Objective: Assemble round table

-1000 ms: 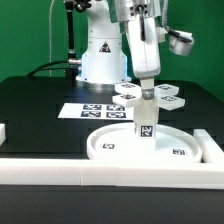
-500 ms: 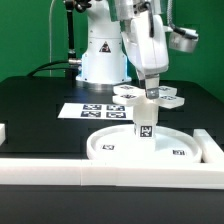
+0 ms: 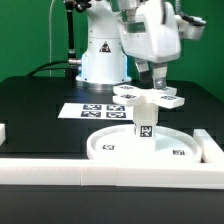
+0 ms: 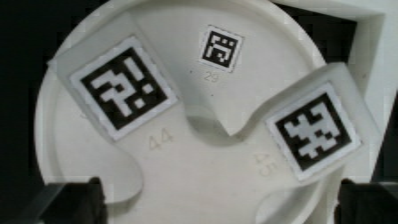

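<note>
Altogether one disc (image 3: pixel 150 146), one post (image 3: pixel 145 120)

Only the arm differs from the earlier pictures — the claw (image 3: pixel 153 79) is no longer down on the post (image 3: pixel 145 118). A second ago its fingers reach down around the post's top; half a second ago they are still there. Now the claw sits clearly higher, still above the post. The arm's white body looks larger and tilted, and the post's top — covered before — is in plain sight, standing upright on the disc (image 3: pixel 115 143).
</note>
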You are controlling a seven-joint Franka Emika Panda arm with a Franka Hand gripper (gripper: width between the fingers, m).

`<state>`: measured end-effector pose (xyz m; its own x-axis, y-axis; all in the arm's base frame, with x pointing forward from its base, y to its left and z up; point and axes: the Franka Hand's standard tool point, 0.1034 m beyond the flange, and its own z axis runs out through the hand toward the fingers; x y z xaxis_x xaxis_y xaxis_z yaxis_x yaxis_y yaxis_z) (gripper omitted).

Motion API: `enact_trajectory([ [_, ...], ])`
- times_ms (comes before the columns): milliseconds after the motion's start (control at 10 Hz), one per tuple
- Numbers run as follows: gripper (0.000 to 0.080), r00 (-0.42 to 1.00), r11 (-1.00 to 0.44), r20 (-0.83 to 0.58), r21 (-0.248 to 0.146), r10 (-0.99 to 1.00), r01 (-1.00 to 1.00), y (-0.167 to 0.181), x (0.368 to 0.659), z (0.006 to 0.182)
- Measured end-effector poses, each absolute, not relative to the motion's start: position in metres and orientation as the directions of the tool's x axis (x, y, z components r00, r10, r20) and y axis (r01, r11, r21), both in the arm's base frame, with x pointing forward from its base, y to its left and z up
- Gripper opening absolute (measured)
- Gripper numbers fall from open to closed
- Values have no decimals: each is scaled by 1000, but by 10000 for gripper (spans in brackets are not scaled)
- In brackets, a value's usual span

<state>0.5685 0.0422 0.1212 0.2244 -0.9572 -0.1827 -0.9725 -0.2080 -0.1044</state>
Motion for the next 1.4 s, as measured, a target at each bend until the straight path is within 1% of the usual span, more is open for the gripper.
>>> enact_trajectory([
  [100,649,388,-374,-143,-115,-911,-920,45,567,120],
  [200,649,499,-486,-128,-117,-857,-866,48,567,121],
  [300,649,636,-625,-97,-122,-765,-771,50,569,124],
  [500,649,758,-746,-73,-139,-648,-651,51,571,125],
  [800,649,893,-880,-38,-153,-449,-449,51,571,125],
  [1000,649,986,-976,5,-146,-165,-163,50,571,124],
  [1200,649,999,-988,12,-143,51,52,52,570,124],
  [1400,649,985,-975,28,-138,171,173,50,570,123],
])
